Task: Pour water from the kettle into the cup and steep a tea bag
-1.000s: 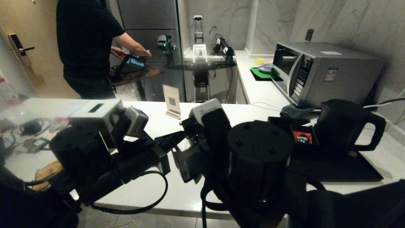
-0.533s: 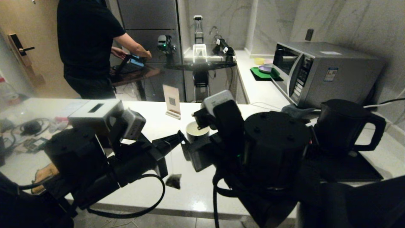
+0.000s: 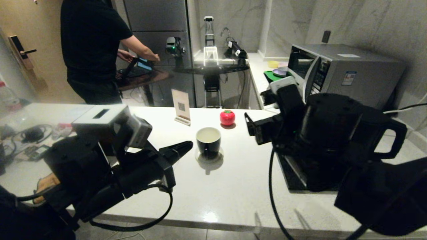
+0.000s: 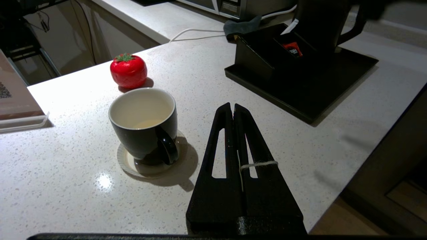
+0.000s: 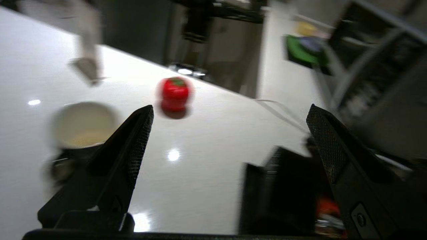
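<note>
Cup (image 3: 208, 141) sits on a pale coaster (image 4: 126, 163) mid worktop (image 3: 233, 193), glossy black outside, white inside with a little pale liquid at the bottom; red tomato-shaped thing (image 3: 227, 117) just behind it, card stand (image 3: 181, 107) further left. Left claw (image 3: 186, 145) hovers just left of cup, pinched shut on a white string (image 4: 258, 164). Right claw (image 5: 230, 115) wide open, holding nothing, right arm blocking most of the kettle (image 3: 392, 133) on the black tray (image 4: 320, 83).

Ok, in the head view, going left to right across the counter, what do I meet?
Left end effector, shut on a tea bag string → cup → red tomato-shaped object → right end effector, open → kettle, mostly hidden behind the right arm.
</note>
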Robot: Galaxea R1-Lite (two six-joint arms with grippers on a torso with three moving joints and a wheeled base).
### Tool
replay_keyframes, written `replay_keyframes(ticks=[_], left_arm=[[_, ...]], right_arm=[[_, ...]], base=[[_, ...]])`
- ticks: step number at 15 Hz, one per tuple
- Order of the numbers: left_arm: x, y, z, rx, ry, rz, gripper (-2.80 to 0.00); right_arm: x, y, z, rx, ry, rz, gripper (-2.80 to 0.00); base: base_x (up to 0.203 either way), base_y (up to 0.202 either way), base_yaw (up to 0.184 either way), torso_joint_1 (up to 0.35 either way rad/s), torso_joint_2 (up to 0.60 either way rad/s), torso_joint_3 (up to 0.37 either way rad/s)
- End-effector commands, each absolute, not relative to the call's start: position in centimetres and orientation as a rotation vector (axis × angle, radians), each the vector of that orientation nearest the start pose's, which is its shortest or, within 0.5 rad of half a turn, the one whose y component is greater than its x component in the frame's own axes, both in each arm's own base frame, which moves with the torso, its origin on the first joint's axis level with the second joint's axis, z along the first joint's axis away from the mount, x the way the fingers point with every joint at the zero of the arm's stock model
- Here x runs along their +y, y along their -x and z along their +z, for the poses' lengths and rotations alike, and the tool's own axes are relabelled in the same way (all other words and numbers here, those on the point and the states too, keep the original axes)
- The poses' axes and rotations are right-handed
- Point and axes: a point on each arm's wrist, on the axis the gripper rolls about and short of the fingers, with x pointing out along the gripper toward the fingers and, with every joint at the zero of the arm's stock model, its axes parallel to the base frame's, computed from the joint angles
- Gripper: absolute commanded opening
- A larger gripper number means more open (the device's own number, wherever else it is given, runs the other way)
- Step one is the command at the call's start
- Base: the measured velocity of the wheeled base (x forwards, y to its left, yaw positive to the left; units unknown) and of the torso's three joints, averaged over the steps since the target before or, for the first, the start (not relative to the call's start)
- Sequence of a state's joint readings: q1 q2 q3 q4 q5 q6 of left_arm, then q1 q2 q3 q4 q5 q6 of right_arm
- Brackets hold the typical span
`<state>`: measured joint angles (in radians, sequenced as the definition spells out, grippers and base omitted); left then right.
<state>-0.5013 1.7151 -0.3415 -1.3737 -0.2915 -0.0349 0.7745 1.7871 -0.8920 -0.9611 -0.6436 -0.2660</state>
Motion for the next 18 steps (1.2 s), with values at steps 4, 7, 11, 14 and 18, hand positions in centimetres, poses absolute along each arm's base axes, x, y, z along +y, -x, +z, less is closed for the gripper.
replay_keyframes(ticks=[4, 7, 11, 14, 18], left_arm=[[-12.7, -21.9, 14.1, 0.009, 0.034, -0.796, -2.8], [-12.8, -21.9, 14.0, 0.012, 0.034, -0.796, -2.8], [-12.7, -21.8, 13.8, 0.022, 0.033, -0.797, -2.8], [-12.7, -21.7, 13.9, 0.018, 0.033, -0.797, -2.8], [-12.4, -21.2, 13.2, 0.053, 0.026, -0.798, -2.8]], right_arm=[[16.8, -24.7, 21.5, -0.095, 0.238, -0.02, 0.0], [15.6, -24.0, 21.8, -0.097, 0.235, -0.037, -2.8], [12.9, -24.5, 22.8, -0.11, 0.223, -0.125, -2.8], [8.6, -24.3, 23.3, -0.116, 0.218, -0.263, -2.8], [3.7, -20.6, 22.1, -0.09, 0.215, -0.399, -2.8]], base=[[0.0, 0.0, 0.0, 0.0, 0.0, 0.0], [0.0, 0.0, 0.0, 0.0, 0.0, 0.0], [0.0, 0.0, 0.0, 0.0, 0.0, 0.0], [0.0, 0.0, 0.0, 0.0, 0.0, 0.0], [0.0, 0.0, 0.0, 0.0, 0.0, 0.0]])
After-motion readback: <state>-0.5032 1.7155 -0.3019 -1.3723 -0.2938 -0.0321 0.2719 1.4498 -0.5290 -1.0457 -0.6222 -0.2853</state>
